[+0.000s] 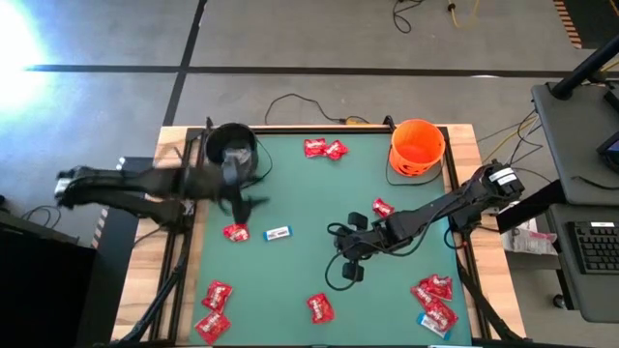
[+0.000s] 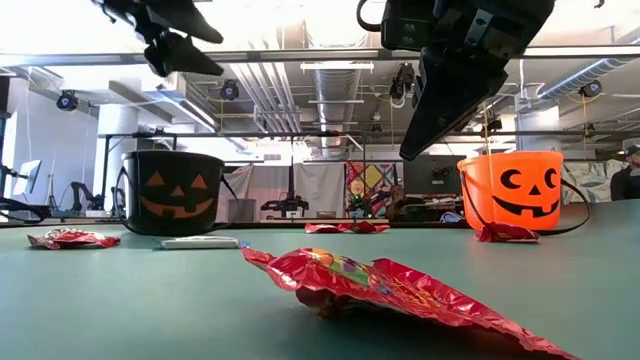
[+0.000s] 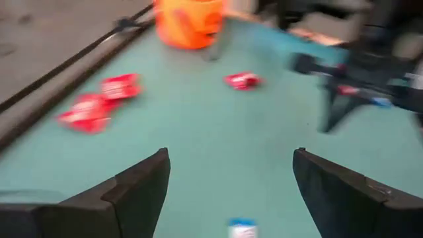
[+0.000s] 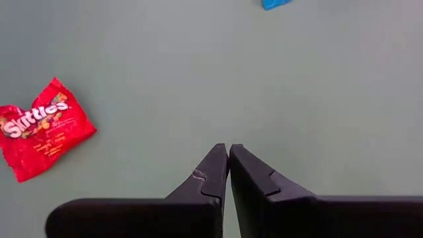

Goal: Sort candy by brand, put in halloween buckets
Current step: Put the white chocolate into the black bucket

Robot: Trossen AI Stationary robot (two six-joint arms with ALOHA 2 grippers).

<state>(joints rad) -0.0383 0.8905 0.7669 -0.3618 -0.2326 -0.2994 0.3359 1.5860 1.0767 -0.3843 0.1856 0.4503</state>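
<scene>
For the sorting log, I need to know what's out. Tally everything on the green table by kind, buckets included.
Shiny red candy packets: 10, counting 3 in the overlapping pile at the table's right edge, which may hide more
Slim white-and-blue candy bars: 2
Orange pumpkin-style plastic bucket: 1
Black cauldron-style plastic bucket: 1
Total: 14

Motion blur smears the left arm (image 1: 145, 184) beside the black bucket (image 1: 232, 145), whose contents cannot be made out. A blue wrapper (image 4: 274, 3) is cut off at the right wrist view's edge.
</scene>
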